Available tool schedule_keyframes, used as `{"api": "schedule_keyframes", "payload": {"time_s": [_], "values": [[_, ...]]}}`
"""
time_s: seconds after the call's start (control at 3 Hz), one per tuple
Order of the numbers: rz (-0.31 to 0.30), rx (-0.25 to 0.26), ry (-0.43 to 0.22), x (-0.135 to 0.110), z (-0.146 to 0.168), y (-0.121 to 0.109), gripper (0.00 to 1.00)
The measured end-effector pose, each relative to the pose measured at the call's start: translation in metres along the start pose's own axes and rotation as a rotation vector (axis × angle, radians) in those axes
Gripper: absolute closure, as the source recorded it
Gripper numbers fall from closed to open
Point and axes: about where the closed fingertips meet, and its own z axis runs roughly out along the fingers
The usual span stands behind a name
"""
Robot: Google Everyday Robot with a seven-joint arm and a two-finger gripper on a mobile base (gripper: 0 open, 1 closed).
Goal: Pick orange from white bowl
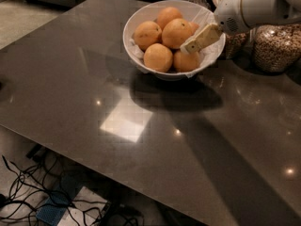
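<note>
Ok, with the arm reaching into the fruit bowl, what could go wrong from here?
The pincer is over the right side of the white bowl, among piled fruit: grasping the orange beneath may roll neighbours out. The paper lining beside it could snag. The arm passes close to the grain jars and might knock them.
</note>
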Motion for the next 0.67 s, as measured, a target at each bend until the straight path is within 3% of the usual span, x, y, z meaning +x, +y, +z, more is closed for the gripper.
{"api": "schedule_keyframes", "payload": {"time_s": [0.33,0.67], "values": [[-0.006,-0.009,-0.009,-0.0025,0.0088,-0.0029,0.04],[-0.005,-0.035,-0.015,-0.0069,0.0141,0.0001,0.13]]}}
